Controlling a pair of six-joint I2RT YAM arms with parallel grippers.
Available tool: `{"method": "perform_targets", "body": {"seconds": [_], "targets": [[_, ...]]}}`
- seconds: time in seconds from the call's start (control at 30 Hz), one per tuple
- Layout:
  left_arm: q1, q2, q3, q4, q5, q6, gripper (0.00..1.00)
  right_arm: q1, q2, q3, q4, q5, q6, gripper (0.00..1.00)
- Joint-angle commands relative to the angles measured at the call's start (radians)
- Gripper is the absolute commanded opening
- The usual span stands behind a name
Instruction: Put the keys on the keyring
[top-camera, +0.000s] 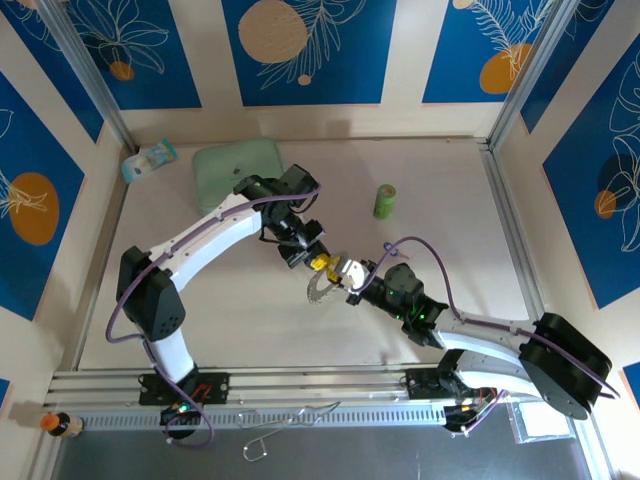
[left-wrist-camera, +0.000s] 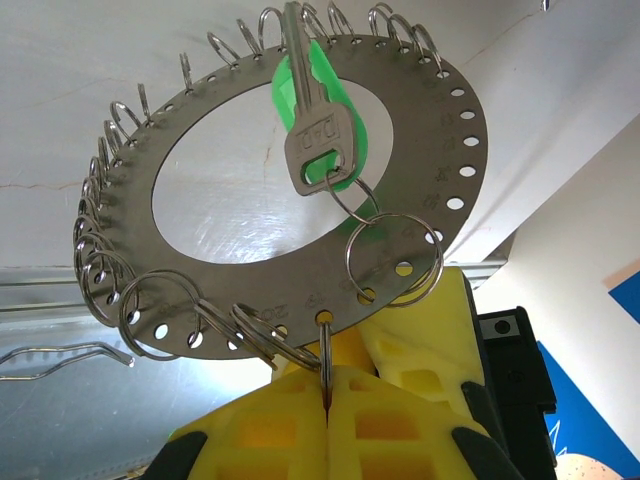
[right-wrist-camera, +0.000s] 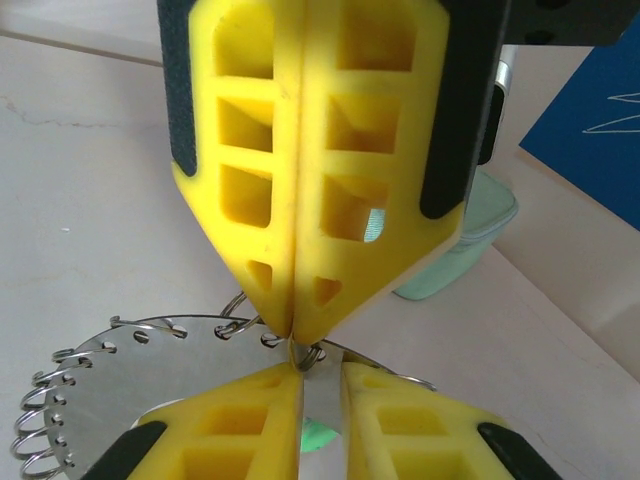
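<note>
The keyring (left-wrist-camera: 425, 140) is a flat silvery disc with a hollow centre, and small split rings are threaded through holes along its rim. My left gripper (left-wrist-camera: 327, 372) is shut on one of those split rings and holds the keyring (top-camera: 318, 292) above the table. A key (left-wrist-camera: 318, 135) with a green piece behind it hangs from a chain of split rings and lies across the disc. My right gripper (right-wrist-camera: 322, 372) meets the left gripper's fingers (right-wrist-camera: 290, 200) tip to tip. Its jaws stand a narrow gap apart, and the disc (right-wrist-camera: 130, 370) and a bit of green show through the gap. In the top view my left gripper (top-camera: 318, 262) and right gripper (top-camera: 346, 272) meet mid-table.
An upright green cylinder (top-camera: 385, 202) stands right of centre at the back. A mint-green case (top-camera: 237, 165) lies at the back left, with a small packet (top-camera: 150, 160) beside it. A metal rail (top-camera: 300, 385) runs along the near table edge.
</note>
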Motion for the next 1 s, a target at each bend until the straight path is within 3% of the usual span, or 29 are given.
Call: {"method": "perform_targets", "body": {"seconds": [0.0,0.5,0.77,0.9,0.97], "targets": [[0.007,-0.030,-0.013,-0.003,0.006,-0.063,0.00,-0.005,-0.011,0.010,0.072,-0.018,0.013,0.19],[0.008,-0.032,-0.014,0.000,0.000,-0.069,0.00,-0.004,-0.007,0.010,0.077,-0.064,0.009,0.21],[0.008,-0.035,-0.011,-0.003,-0.002,-0.073,0.00,-0.003,0.017,0.023,0.072,-0.016,0.001,0.13],[0.008,-0.041,-0.013,-0.002,-0.007,-0.075,0.00,-0.003,0.020,0.029,0.074,-0.005,0.000,0.00],[0.010,-0.053,-0.020,0.008,-0.027,-0.071,0.00,-0.004,0.013,0.029,0.069,0.006,-0.001,0.00]]}}
